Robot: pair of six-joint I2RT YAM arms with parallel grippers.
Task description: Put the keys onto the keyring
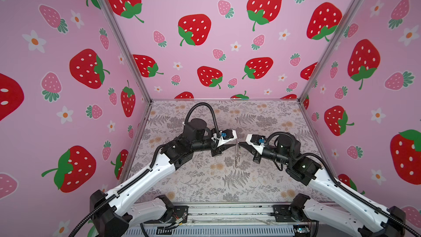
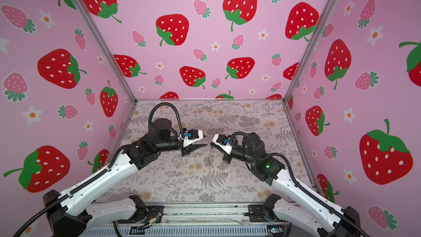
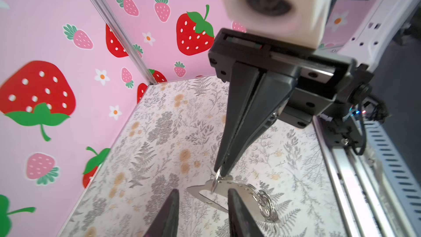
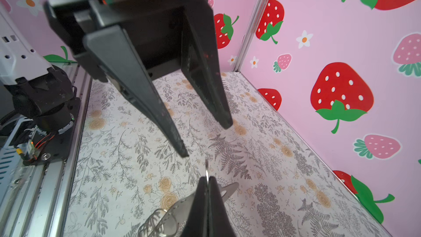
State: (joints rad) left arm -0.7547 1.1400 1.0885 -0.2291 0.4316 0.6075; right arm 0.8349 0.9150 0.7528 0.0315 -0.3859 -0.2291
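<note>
Silvery metal marks the load at the centre of the scene: the right gripper (image 4: 206, 180), its jaws pressed together, pinches the keyring (image 4: 206, 168), a thin wire ring standing on edge between the fingertips. Beneath it hang flat silvery blades, which we take for the keys (image 3: 209, 196), and past them a cluster of small rings (image 3: 265, 204). The left gripper (image 3: 202, 192) faces the right one tip to tip, its jaws parted and holding nothing. In the left wrist view one of its fingers hides part of the blades, and we cannot tell whether it touches them. Around the pair we see only the table (image 1: 205, 178), covered in grey fern and pale orange flower print, the pink strawberry-patterned walls (image 1: 227, 30) on three sides, and the aluminium rail (image 1: 227, 210) along the near edge, where both arms are mounted. In both top views the grippers meet above the middle of the table, and the keys and rings shrink to a thin hanging strand. We cannot tell there whether its lower end reaches the surface. Only the wrist views separate ring, blades and cluster. The right wrist view shows the wire ring caught between the closed fingertips, with the open fingers of the left gripper standing just beyond it.
</note>
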